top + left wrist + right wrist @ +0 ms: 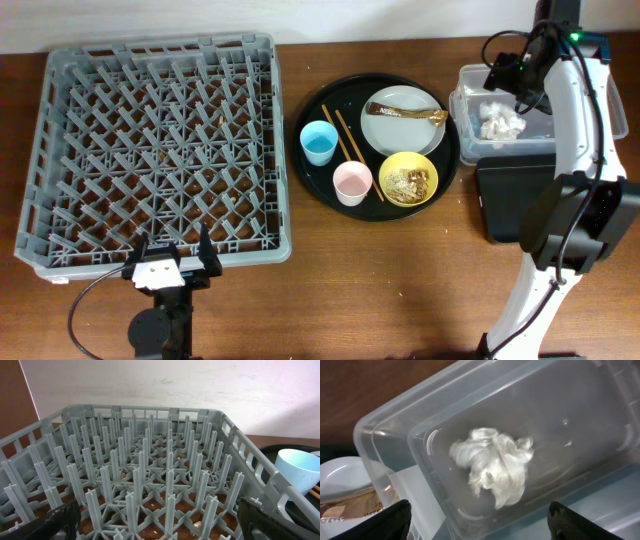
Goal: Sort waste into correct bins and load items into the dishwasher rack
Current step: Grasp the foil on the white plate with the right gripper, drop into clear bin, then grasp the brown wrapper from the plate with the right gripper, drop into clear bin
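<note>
The crumpled white tissue (499, 120) lies inside the clear tub (467, 80); the right wrist view shows it (495, 467) on the tub's floor. My right gripper (512, 72) is open and empty above the tub (385, 450). The round black tray (312, 175) holds the grey-white plate (395, 132) with the brown wrapper (415, 112), the yellow bowl (408, 180) with tan crumbs, the blue cup (319, 142), the pink-white cup (352, 183) and two chopsticks (347, 135). My left gripper (170, 258) is open and empty at the front edge of the grey rack (160, 150), which fills the left wrist view (150, 470).
The shallow black rectangular tray (510, 195) lies in front of the clear tub, partly under my right arm. The blue cup (300, 467) shows at the right edge of the left wrist view. Small crumbs lie on the table under the rack.
</note>
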Tool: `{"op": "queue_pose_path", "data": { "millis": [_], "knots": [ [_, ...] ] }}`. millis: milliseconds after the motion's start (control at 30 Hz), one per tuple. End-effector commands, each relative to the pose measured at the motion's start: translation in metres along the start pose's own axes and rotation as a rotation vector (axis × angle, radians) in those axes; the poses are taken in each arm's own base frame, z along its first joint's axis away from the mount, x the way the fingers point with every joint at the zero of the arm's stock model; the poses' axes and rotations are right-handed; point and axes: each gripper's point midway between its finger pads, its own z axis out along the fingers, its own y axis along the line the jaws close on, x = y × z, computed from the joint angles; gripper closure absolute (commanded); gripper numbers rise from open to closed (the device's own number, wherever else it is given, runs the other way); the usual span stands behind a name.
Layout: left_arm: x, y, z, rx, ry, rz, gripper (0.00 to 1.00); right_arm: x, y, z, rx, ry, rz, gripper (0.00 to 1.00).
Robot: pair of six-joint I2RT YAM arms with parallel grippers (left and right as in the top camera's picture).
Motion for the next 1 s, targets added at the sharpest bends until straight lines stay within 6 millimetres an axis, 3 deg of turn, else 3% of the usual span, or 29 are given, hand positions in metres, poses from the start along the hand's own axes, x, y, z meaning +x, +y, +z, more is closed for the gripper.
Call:
{"op": "queue_pose_path", "data": {
  "millis": [0, 67, 100, 167, 233, 300, 333, 400, 600, 700, 733, 800, 867, 900, 933, 967],
  "knots": [
    [0.001, -0.001, 0.0, 0.007, 0.002, 0.019, 0.0, -0.016, 0.033, -0.044, -0.139, -0.081, -0.042, 0.09],
    [0.001, -0.001, 0.0, 0.007, 0.002, 0.019, 0.0, -0.021, 0.083, -0.093, -0.244, -0.161, -0.118, 0.09],
    [0.001, -0.001, 0.0, 0.007, 0.002, 0.019, 0.0, -0.015, 0.097, -0.099, -0.239, -0.163, -0.078, 0.16],
    [0.001, -0.001, 0.0, 0.007, 0.002, 0.019, 0.0, 0.01, 0.136, -0.084, -0.248, -0.09, 0.114, 0.24],
    [0.001, -0.001, 0.0, 0.007, 0.002, 0.019, 0.0, 0.037, 0.17, -0.047, -0.225, -0.013, 0.202, 0.28],
    [0.001, -0.001, 0.0, 0.007, 0.002, 0.019, 0.0, 0.052, 0.181, -0.015, -0.181, 0.031, 0.256, 0.36],
    [0.001, -0.001, 0.0, 0.007, 0.002, 0.019, 0.0, 0.065, 0.185, 0.011, -0.149, 0.073, 0.285, 0.37],
    [0.001, -0.001, 0.0, 0.007, 0.002, 0.019, 0.0, 0.079, 0.183, 0.042, -0.101, 0.123, 0.347, 0.37],
    [0.001, -0.001, 0.0, 0.007, 0.002, 0.019, 0.0, 0.1, 0.178, 0.097, -0.028, 0.172, 0.343, 0.37],
    [0.001, -0.001, 0.0, 0.007, 0.002, 0.019, 0.0, 0.097, 0.163, 0.114, 0.054, 0.122, 0.335, 0.37],
    [0.001, -0.001, 0.0, 0.007, 0.002, 0.019, 0.0, 0.093, 0.157, 0.115, 0.082, 0.092, 0.326, 0.44],
    [0.001, -0.001, 0.0, 0.007, 0.002, 0.019, 0.0, 0.087, 0.159, 0.115, 0.07, 0.07, 0.202, 0.96],
    [0.001, -0.001, 0.0, 0.007, 0.002, 0.019, 0.0, 0.082, 0.173, 0.102, -0.019, 0.084, 0.038, 0.96],
    [0.001, -0.001, 0.0, 0.007, 0.002, 0.019, 0.0, 0.071, 0.189, 0.078, -0.125, 0.08, -0.057, 0.96],
    [0.001, -0.001, 0.0, 0.007, 0.002, 0.019, 0.0, 0.055, 0.196, 0.04, -0.214, 0.061, -0.093, 0.96],
    [0.001, -0.001, 0.0, 0.007, 0.002, 0.019, 0.0, 0.036, 0.186, 0.0, -0.235, 0.023, -0.076, 0.96]
  ]
}}
